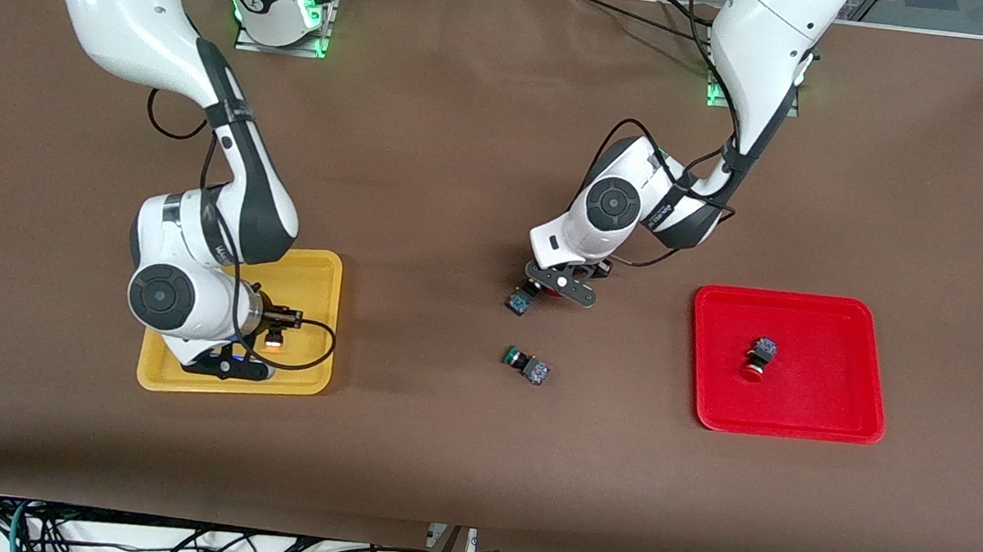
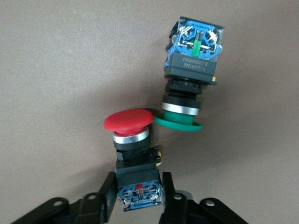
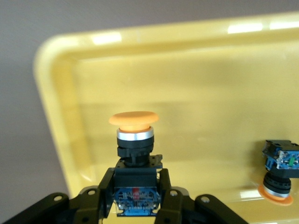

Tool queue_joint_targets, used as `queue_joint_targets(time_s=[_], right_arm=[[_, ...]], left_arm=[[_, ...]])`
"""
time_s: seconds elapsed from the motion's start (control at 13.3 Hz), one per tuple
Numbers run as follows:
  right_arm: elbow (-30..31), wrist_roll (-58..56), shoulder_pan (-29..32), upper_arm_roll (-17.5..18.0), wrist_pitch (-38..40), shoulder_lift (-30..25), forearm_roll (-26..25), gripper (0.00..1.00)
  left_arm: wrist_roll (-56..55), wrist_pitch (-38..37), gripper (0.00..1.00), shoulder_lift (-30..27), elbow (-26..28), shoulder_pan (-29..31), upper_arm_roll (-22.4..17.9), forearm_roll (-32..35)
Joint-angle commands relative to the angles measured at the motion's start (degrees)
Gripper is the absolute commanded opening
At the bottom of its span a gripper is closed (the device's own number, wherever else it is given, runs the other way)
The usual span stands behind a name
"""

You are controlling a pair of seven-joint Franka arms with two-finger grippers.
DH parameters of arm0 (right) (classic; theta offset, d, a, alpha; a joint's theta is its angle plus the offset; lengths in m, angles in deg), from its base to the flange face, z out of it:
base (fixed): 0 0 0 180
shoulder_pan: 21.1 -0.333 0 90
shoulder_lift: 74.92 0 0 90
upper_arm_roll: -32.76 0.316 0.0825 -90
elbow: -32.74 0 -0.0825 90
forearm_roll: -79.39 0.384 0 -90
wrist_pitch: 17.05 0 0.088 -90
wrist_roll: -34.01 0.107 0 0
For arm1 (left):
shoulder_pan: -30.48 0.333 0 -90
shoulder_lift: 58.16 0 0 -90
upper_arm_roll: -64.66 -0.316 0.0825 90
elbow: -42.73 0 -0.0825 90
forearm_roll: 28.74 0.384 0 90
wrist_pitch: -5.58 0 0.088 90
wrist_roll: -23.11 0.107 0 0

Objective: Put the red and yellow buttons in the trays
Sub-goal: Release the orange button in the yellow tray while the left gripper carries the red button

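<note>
My left gripper (image 1: 557,286) (image 2: 139,196) is low over the middle of the table. It is closing on the dark body of a red button (image 2: 128,123), whose cap touches a green-capped switch (image 2: 191,70). A second red button (image 1: 758,358) lies in the red tray (image 1: 829,327) toward the left arm's end. My right gripper (image 1: 228,366) (image 3: 135,196) is over the yellow tray (image 1: 311,272) (image 3: 187,70). It is shut on a yellow button (image 3: 134,120). Another yellow button (image 3: 279,179) (image 1: 273,342) lies in that tray.
One green-capped switch (image 1: 521,301) lies beside the left gripper, and the other one (image 1: 526,365) lies nearer to the front camera. Brown table mat (image 1: 465,174) stretches between the two trays.
</note>
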State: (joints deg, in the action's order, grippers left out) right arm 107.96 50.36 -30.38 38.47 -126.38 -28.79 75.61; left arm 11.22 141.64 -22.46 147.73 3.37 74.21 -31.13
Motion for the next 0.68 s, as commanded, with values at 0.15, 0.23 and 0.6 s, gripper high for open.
queue_joint_targets(time_s=[0.15, 0.23, 0.6], right_arm=[[4.9, -1.2, 1.9, 0.6, 0.4, -0.5, 0.6, 1.00], [4.4, -2.1, 2.6, 0.6, 0.6, -0.9, 0.6, 1.00], [-1.3, -11.6, 5.9, 0.4, 19.5, -10.0, -0.2, 1.00]], left_arm=[[1.0, -8.8, 0.21, -4.7, -1.4, 2.7, -0.4, 0.0], [2.8, -14.3, 0.21, -6.7, -2.6, 4.7, -0.4, 0.0], [21.2, -32.4, 0.23, -9.8, -8.8, 18.7, -0.8, 0.3]])
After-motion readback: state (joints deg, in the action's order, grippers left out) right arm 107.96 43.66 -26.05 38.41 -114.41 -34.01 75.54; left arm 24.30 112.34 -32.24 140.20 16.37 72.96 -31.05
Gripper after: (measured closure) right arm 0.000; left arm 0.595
